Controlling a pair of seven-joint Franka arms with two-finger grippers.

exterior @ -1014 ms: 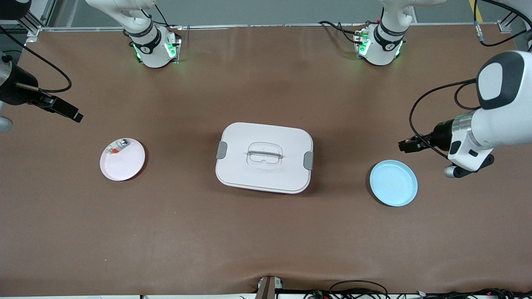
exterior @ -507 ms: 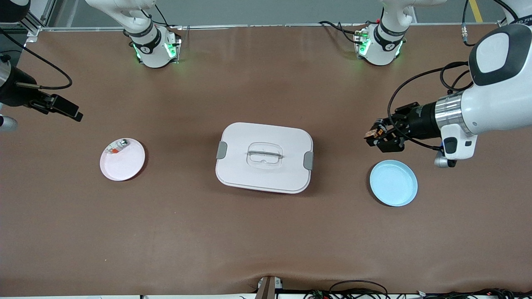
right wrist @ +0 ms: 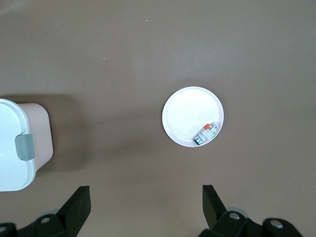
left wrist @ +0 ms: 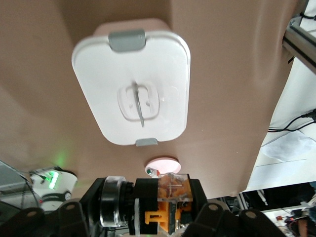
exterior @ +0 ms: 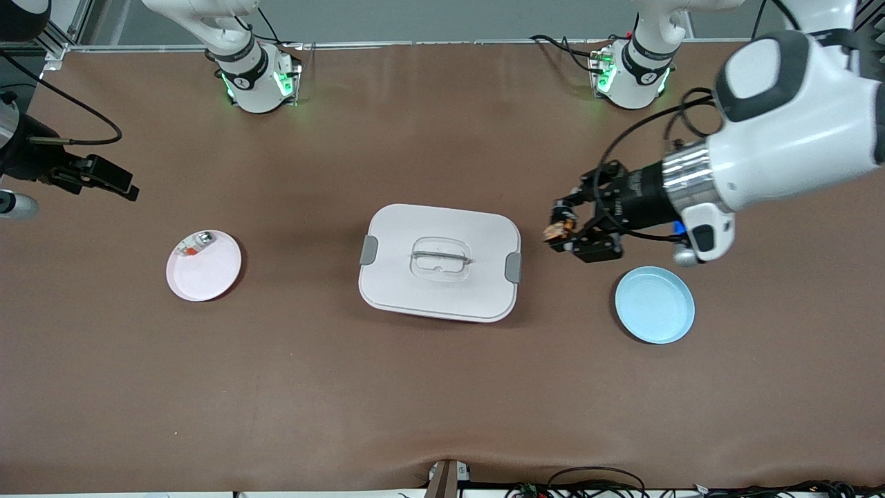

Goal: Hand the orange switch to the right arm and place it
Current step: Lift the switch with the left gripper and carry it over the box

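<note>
My left gripper (exterior: pixel 568 234) is shut on the orange switch (exterior: pixel 561 227), a small black piece with an orange end. It holds the switch in the air over the bare table between the white lidded box (exterior: pixel 440 261) and the blue plate (exterior: pixel 655 304). In the left wrist view the switch (left wrist: pixel 173 197) sits between the fingers of the left gripper (left wrist: pixel 170 210), with the box (left wrist: pixel 133 79) above it in the picture. My right gripper (exterior: pixel 126 190) is open and empty at the right arm's end of the table, above the pink plate (exterior: pixel 207 273). Its fingers (right wrist: pixel 79 202) show spread wide.
The pink plate (right wrist: pixel 187 116) holds a silver-white piece with a red-orange bit (right wrist: pixel 207 133) at its rim, also in the front view (exterior: pixel 197 243). The blue plate is empty. The white box with grey latches stands mid-table, and one end of it (right wrist: pixel 15 143) shows in the right wrist view.
My left arm has swung from beside the blue plate toward the white box, carrying the orange switch. The right gripper has hardly moved.
</note>
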